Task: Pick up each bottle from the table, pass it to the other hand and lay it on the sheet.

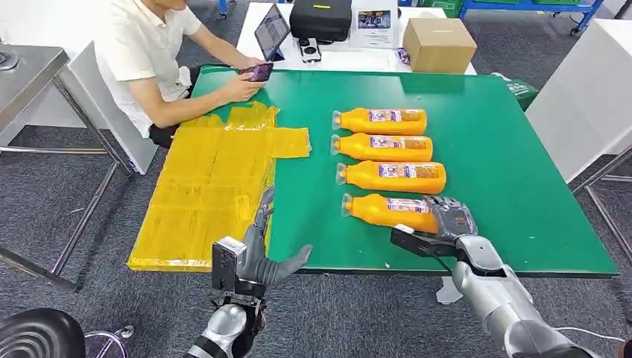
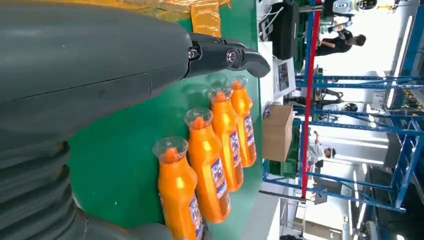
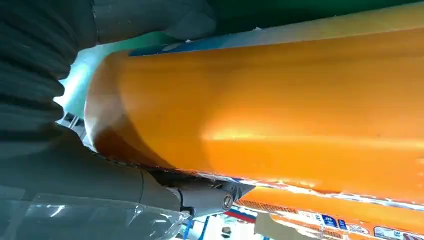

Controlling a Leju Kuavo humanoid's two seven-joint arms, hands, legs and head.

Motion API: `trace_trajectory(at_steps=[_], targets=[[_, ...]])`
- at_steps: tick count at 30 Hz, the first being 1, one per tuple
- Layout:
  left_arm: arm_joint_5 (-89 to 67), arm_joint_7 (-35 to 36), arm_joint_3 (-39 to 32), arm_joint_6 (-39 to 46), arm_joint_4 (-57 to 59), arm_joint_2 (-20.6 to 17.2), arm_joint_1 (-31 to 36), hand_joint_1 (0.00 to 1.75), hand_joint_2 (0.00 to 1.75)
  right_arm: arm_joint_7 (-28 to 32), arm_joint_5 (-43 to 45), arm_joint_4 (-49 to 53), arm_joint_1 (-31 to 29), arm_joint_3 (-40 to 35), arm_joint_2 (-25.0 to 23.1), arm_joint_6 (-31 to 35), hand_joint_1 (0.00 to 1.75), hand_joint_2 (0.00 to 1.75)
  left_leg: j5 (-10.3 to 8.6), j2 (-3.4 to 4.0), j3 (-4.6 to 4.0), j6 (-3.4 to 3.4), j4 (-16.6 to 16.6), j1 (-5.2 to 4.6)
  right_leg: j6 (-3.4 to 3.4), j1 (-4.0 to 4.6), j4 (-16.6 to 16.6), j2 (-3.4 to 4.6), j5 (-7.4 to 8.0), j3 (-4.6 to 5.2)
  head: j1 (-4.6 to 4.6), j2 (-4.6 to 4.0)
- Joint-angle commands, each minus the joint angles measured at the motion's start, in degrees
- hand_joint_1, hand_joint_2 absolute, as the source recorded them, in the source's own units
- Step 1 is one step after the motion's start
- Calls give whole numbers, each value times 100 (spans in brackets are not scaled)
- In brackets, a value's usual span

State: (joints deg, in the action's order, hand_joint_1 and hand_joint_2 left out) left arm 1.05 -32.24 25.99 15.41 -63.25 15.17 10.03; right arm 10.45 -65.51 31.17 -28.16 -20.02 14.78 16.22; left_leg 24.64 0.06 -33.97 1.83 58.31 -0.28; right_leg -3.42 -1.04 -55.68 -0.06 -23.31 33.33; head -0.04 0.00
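Several orange bottles lie side by side on the green table (image 1: 507, 186), caps pointing toward the yellow sheet (image 1: 209, 186). My right hand (image 1: 447, 224) grips the base end of the nearest bottle (image 1: 387, 211), fingers over its top and thumb along its near side; the bottle still lies on the table. In the right wrist view this bottle (image 3: 275, 110) sits close between the thumb and fingers of my right hand (image 3: 75, 175). My left hand (image 1: 257, 257) hovers open at the table's front edge beside the sheet, holding nothing. The left wrist view shows the row of bottles (image 2: 205, 170) beyond the left hand (image 2: 90, 75).
A person (image 1: 149, 60) sits at the table's far left corner, holding a phone (image 1: 257, 72) just beyond the sheet. A cardboard box (image 1: 438, 43), a black case (image 1: 320, 19) and a tablet (image 1: 272, 31) stand on the white table behind. A grey table (image 1: 30, 67) stands at the left.
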Motion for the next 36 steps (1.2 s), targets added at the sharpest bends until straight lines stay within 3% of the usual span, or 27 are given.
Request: trace_trajectory(at_steps=[1, 5, 6, 8, 11, 12, 16, 24, 30, 36], targets=[[-23, 1, 83, -18, 87, -172, 61, 0, 175, 749, 1034, -93, 807, 495, -113, -487, 175, 175, -7, -37, 5, -11, -16, 12, 13, 12, 21, -36, -4, -21, 0, 0], [201, -21, -115, 100, -98, -97, -58, 0, 175, 1494, 2361, 731, 1157, 1149, -483, -862, 175, 175, -4, -41, 11, -10, -23, 16, 13, 17, 32, -40, -7, -27, 2, 0], [602, 103, -280, 3, -159, -6, -127, 0, 175, 1606, 2661, 1077, 1275, 1227, -573, -1001, 175, 175, 14, -10, 27, 0, -7, 15, -3, 14, 19, -9, -11, -43, 2, 0], [2401, 1075, -571, -1248, -260, 61, -282, 0, 175, 1770, 3076, 1544, 1340, 1196, -743, -1199, 175, 175, 23, 16, 23, -13, -13, 21, 5, 20, 24, 17, -3, -56, 7, 0], [2871, 1013, -349, -1190, -296, -119, -347, 0, 175, 1723, 3601, 2196, 1391, 967, -930, -1327, 175, 175, 35, 59, 35, -23, -11, 15, 13, 15, 11, 47, 1, -90, 4, 0], [3253, 1273, -223, -1618, -358, -189, -415, 0, 175, 1963, 3960, 2451, 1390, 991, -1159, -1430, 175, 175, 33, 56, 29, -25, -10, 14, 15, 14, 8, 46, 1, -78, -4, 0], [3533, 1227, 76, -1640, -697, -339, -532, 0, 175, 1461, 4468, 2509, 1366, 754, -1411, -1217, 175, 175, 26, 52, -3, -24, -5, 29, 18, 28, 3, 47, 2, -52, 2, 0], [3676, 1308, 161, -1528, -840, -400, -547, 0, 175, 1665, 4559, 1934, 1220, 591, -1635, -974, 175, 175, 16, 27, -44, -33, -10, 34, 22, 28, 0, 25, -2, -19, 0, 0], [3635, 1275, 467, -1793, -685, -417, -288, 0, 175, 1591, 4333, 1386, 785, -87, -1981, -981, 175, 175, 14, 29, -86, -34, -6, 32, 22, 26, -5, 32, 3, 20, -2, 0], [3079, 1100, 400, -750, -145, -242, 54, 0, 175, 1646, 4023, 1414, 725, -904, -2260, -694, 175, 175, 10, 19, -94, -36, -8, 34, 22, 27, -7, 20, 1, 33, 0, 0]])
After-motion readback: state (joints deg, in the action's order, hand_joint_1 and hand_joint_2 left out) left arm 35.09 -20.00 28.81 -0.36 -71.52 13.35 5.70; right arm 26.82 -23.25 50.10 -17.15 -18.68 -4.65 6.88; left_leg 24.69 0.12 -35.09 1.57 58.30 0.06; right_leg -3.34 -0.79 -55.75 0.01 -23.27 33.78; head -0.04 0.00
